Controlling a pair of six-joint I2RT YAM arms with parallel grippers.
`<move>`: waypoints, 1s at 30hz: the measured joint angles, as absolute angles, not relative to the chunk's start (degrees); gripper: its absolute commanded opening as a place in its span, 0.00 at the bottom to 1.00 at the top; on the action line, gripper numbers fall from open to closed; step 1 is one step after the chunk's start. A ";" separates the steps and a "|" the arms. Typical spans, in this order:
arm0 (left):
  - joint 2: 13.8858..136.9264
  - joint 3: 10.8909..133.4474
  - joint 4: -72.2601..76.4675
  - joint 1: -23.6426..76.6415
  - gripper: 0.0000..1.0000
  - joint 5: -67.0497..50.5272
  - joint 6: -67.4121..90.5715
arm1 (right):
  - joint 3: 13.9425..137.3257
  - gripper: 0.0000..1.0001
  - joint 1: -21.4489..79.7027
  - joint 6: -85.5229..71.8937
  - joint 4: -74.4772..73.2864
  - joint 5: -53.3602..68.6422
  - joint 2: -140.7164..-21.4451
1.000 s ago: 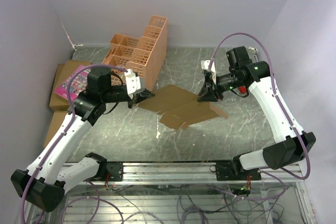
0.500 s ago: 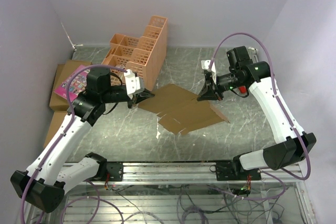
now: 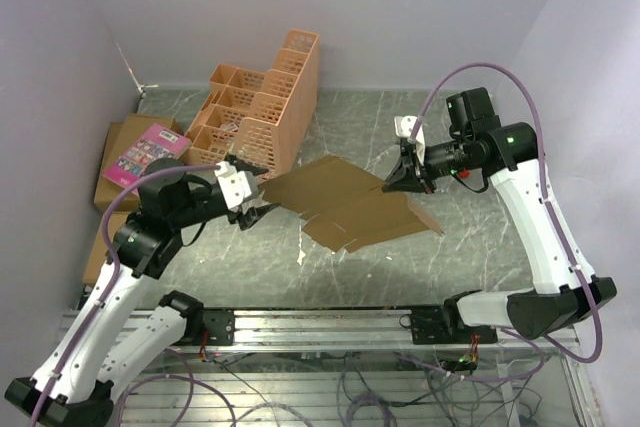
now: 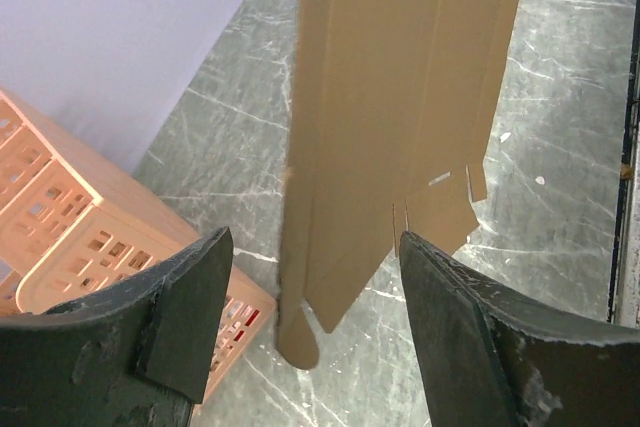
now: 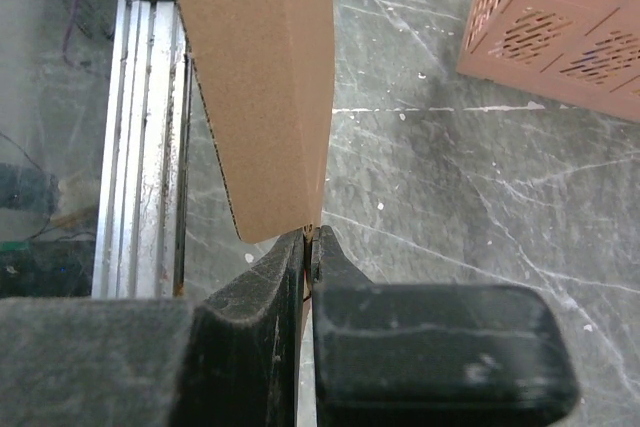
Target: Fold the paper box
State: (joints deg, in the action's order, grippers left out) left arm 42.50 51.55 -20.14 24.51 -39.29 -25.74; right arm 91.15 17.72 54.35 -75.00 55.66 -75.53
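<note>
The box is not a box yet: it is a brown cardboard sheet with creases and small cut slits, mostly flat. It is over the middle of the table, between the two arms and just right of the near end of the orange crate.

The right gripper holds the sheet at its far right edge. In the right wrist view its two fingers are pressed together on the thin edge of the cardboard, with only the sheet between them. From the pinch the sheet goes toward the metal rail at the table's near side. The crate shows in the upper right corner of this view.

The left gripper is at the left corner of the sheet. Its fingers are spread wide and they hold nothing. In the left wrist view the narrow end of the sheet, with a rounded tab, is in the gap between the two black fingers (closer to the left one), and neither finger touches it. The crate is behind the left finger.

I cannot tell if the near edge of the sheet rests on the table or hangs above it. At the far left, apart from the sheet, a pink book lies on flat cartons.
</note>
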 measured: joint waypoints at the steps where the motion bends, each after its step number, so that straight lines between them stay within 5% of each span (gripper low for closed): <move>1: 41.89 51.07 -20.01 24.51 0.78 -38.98 -25.63 | 91.42 0.00 17.72 54.59 -75.33 55.68 -75.42; 5: 42.72 50.72 -19.49 24.16 0.73 -38.89 -25.47 | 92.66 0.00 17.72 55.18 -76.86 55.77 -75.35; 8: 45.12 50.72 -19.38 22.59 0.49 -40.56 -25.04 | 93.34 0.00 17.72 55.37 -77.60 55.94 -75.35; 15: 47.24 50.72 -18.28 20.40 0.53 -44.18 -23.49 | 93.93 0.00 17.69 55.37 -78.00 55.94 -75.31; 24: 48.47 50.72 -16.16 19.70 0.46 -50.33 -22.11 | 93.97 0.00 17.69 55.37 -78.13 56.18 -75.29; 28: 48.77 50.72 -16.08 19.64 0.37 -51.42 -22.02 | 94.21 0.00 17.69 55.35 -78.17 56.36 -75.33; 30: 48.75 50.72 -15.90 19.64 0.22 -51.88 -21.91 | 94.59 0.00 17.72 55.35 -78.19 56.38 -75.37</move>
State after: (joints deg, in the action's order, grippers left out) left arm 48.75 50.72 -15.90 19.64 -51.88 -21.91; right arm 94.59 17.72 55.35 -78.19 56.38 -75.37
